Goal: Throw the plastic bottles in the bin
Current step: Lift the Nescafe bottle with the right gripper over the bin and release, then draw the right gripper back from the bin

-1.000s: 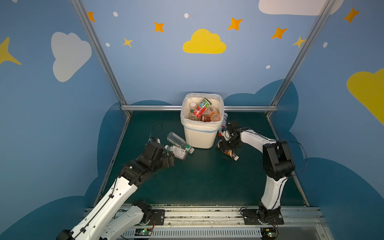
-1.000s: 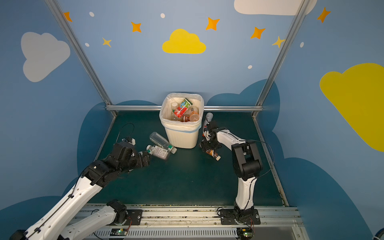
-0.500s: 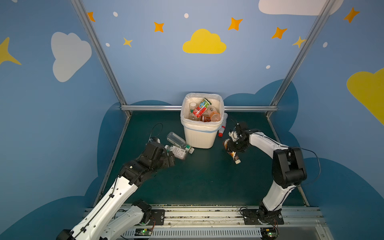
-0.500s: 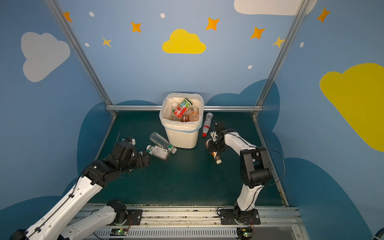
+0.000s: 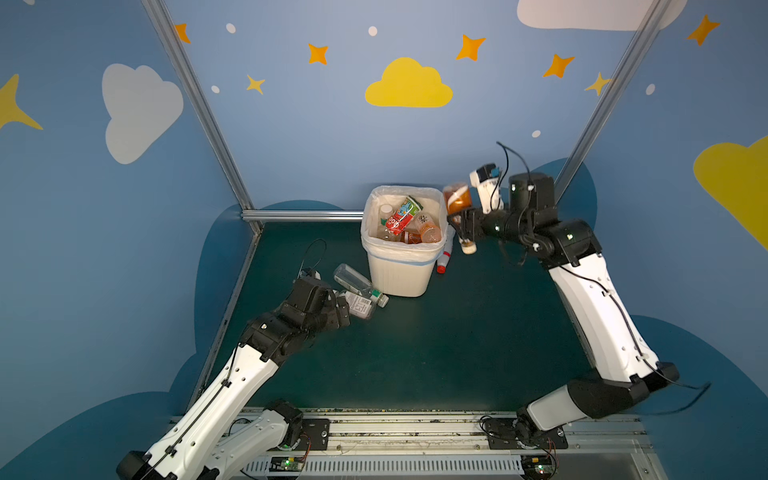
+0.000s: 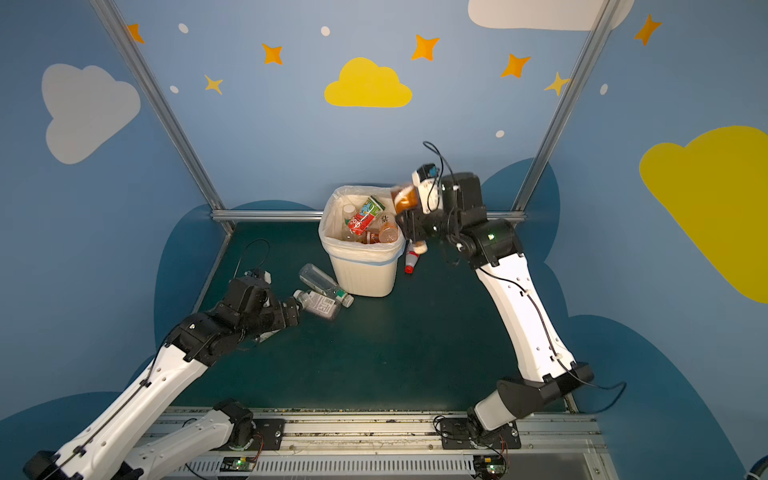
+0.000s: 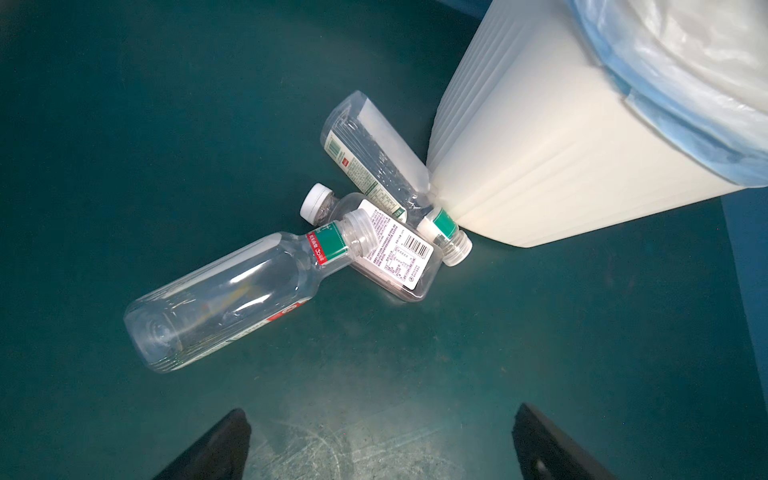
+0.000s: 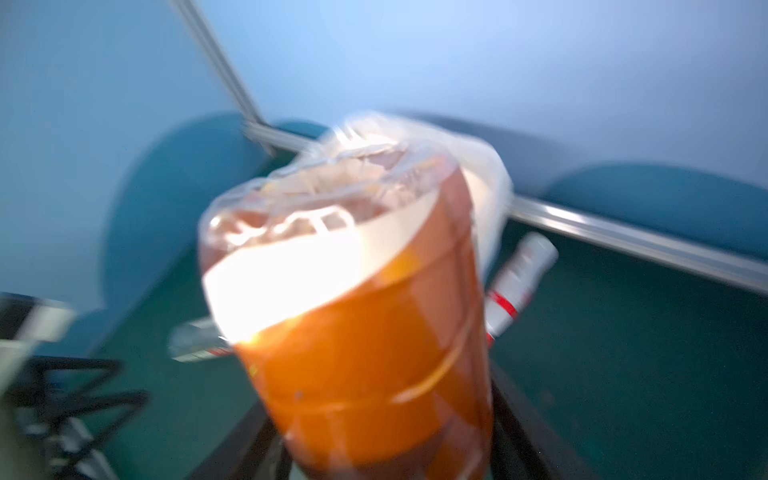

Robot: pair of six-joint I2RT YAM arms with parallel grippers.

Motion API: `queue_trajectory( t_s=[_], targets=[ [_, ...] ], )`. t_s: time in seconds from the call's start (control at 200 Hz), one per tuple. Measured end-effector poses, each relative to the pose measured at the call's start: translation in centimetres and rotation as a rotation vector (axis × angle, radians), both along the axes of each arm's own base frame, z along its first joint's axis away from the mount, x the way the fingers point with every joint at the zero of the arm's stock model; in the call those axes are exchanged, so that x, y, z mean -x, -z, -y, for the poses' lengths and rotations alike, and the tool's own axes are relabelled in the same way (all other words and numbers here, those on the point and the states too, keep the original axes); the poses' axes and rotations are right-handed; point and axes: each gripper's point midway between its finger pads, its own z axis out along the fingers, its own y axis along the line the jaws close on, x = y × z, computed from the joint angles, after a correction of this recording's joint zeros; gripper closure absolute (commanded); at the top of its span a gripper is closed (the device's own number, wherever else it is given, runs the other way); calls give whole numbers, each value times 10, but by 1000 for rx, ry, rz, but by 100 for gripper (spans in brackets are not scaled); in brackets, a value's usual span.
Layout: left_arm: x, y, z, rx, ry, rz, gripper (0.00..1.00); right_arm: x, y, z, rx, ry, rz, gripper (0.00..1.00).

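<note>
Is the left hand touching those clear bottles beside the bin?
Apart. The left wrist view shows bare floor between the left hand and the nearest clear bottle.

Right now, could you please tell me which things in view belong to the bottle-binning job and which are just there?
Part of the job:
bin
orange bottle, held in the right tool
three clear bottles on the floor
red-capped bottle beside the bin
bottles already inside

Just there:
metal bar
yellow cloud painted on the wall
</note>
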Motion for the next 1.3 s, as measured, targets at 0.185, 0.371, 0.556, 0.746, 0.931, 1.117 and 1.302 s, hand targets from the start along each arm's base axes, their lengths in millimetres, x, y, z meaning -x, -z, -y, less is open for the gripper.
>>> queue_trajectory(
  t_s=[0.185, 0.371, 0.556, 0.746, 0.931, 1.117, 1.302],
  targets=[
    [-2, 1, 2, -5, 1, -13, 1, -49, -8, -39, -86, -91, -5, 8],
    [1, 4, -3, -23, -7, -29, 0, -79, 74, 5, -84, 24, -232, 8],
    [0, 6, -6, -30, -21, -32, 1, -29, 98, 69, -100, 152, -266, 8],
    [-4, 14, -9, -46, -37, -57, 4, 35, 77, 99, -109, 197, -141, 8],
    [-7, 28, -21, -47, -82, -108, 5, 59, 121, 118, -46, 248, -200, 8],
    [-5, 42, -33, -57, -122, -162, 6, 74, 201, 120, 26, 248, -395, 8],
    [-2, 52, -43, -87, -120, -189, 3, 85, 234, 116, 26, 220, -487, 8]
  ],
)
